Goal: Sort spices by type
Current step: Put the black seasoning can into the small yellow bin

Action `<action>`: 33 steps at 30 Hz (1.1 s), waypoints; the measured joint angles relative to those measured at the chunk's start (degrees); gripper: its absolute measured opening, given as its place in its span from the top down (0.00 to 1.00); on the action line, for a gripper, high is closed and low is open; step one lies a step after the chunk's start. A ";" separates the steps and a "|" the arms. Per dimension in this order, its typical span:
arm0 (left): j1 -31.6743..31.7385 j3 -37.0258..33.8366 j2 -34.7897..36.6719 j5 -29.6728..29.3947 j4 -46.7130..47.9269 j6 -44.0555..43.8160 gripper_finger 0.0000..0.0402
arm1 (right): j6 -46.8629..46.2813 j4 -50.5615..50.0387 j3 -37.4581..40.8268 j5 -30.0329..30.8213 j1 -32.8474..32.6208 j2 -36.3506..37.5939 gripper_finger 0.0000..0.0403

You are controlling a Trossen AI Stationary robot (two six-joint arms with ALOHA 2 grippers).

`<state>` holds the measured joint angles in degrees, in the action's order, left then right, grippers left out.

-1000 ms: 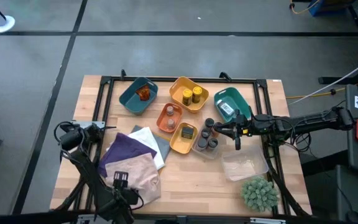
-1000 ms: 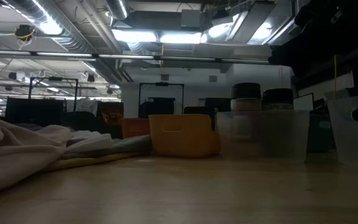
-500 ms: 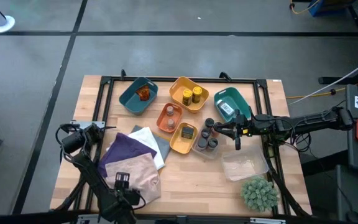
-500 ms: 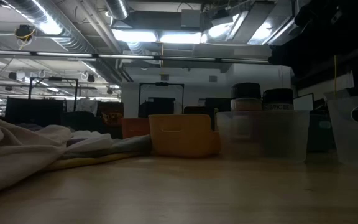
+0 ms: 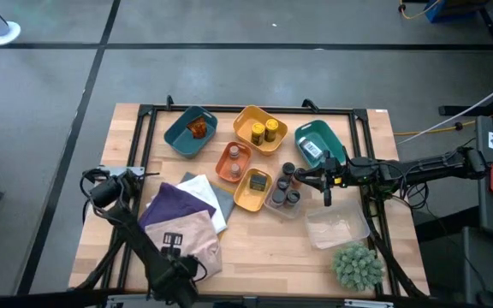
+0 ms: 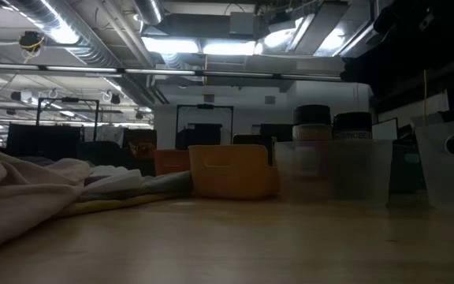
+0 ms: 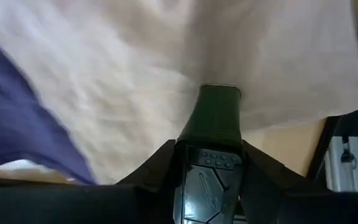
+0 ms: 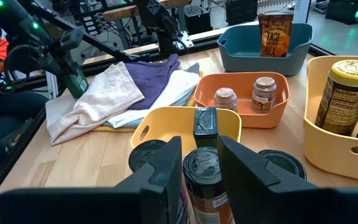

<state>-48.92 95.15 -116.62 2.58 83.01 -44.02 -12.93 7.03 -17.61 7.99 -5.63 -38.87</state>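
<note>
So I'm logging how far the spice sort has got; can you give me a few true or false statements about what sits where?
1. The right hand is shut on a grey-lidded jar over the clear tray. True.
2. The teal tray at the far left holds two yellow jars. False: it holds an orange packet.
3. The orange tray holds two small jars. True.
4. The green plant stands in the yellow tray. False: it stands on the table at the near right corner.
5. The left hand is over the folded cloths. True.
</note>
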 joint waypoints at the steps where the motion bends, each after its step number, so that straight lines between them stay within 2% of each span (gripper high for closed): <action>1: 0.64 0.76 0.00 -0.05 1.22 0.91 0.71 | 0.00 0.00 0.00 -0.02 0.00 -0.02 0.74; 6: 4.71 5.51 0.03 -0.44 7.16 4.93 0.71 | -0.02 0.02 -0.02 0.00 0.02 -0.02 0.74; 9: 7.42 7.82 0.82 -1.36 6.32 9.45 0.71 | 0.00 0.00 -0.01 0.00 0.00 0.00 0.74; 14: 13.41 11.02 2.27 -6.57 6.53 16.92 0.71 | -0.02 -0.05 0.00 0.00 0.00 0.00 0.74; 20: 22.26 14.80 2.40 -12.95 5.65 31.88 0.71 | -0.02 -0.44 0.00 0.00 0.00 0.00 0.74; 26: 32.31 14.85 2.40 -14.88 1.36 42.47 0.71 | -0.02 -1.13 0.00 -0.02 0.00 0.00 0.74; 33: 40.74 14.85 2.32 -14.93 -10.04 50.62 0.71 | -0.02 -1.18 0.00 0.00 0.00 0.00 0.74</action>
<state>-8.18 110.00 -114.29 -12.34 72.97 6.60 -12.95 5.85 -17.61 7.99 -5.63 -38.87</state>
